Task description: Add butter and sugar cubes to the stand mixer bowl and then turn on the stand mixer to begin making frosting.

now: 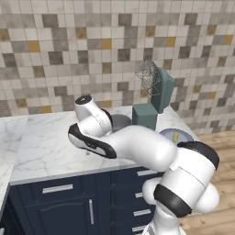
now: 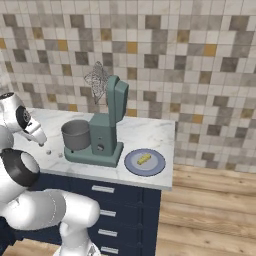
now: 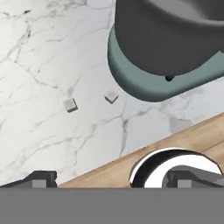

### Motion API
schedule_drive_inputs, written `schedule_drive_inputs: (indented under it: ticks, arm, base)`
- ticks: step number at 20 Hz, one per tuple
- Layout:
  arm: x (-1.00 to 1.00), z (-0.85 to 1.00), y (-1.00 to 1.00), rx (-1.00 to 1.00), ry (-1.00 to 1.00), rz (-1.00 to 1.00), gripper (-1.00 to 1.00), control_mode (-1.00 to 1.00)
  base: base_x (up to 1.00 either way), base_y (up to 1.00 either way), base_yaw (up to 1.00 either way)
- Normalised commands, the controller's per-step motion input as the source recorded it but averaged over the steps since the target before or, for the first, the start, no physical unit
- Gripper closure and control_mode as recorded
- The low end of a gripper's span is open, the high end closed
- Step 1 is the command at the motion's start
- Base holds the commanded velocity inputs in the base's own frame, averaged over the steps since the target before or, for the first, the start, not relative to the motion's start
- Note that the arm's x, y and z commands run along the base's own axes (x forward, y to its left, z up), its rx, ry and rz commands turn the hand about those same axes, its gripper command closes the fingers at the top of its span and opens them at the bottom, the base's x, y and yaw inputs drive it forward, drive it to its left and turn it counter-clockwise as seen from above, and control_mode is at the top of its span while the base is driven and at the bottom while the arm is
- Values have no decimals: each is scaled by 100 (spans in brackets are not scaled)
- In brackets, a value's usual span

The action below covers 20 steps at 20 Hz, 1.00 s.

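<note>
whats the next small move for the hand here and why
Probably lower the open hand toward the nearer sugar cube. Both cubes lie loose on the marble counter beside the stand mixer's base, nothing is held, and the butter sits on the plate.

White marble counter (image 2: 145,132), blue-grey plate (image 2: 155,167) near its edge, navy drawers (image 2: 120,200)
</note>
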Motion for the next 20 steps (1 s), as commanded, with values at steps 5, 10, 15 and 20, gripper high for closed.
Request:
schedule_drive_inputs:
  ticks: [5,10,15,20]
  arm:
    - [23,-35,13,2,0,0,-100,-100]
    - [23,-33,7,0,0,-2,-100,-100]
    - [26,-33,0,0,0,-4,-100,-100]
    - [26,-30,4,0,0,-3,-100,-100]
  base:
    - [0,0,0]
    - [0,0,0]
    - [0,0,0]
    - [0,0,0]
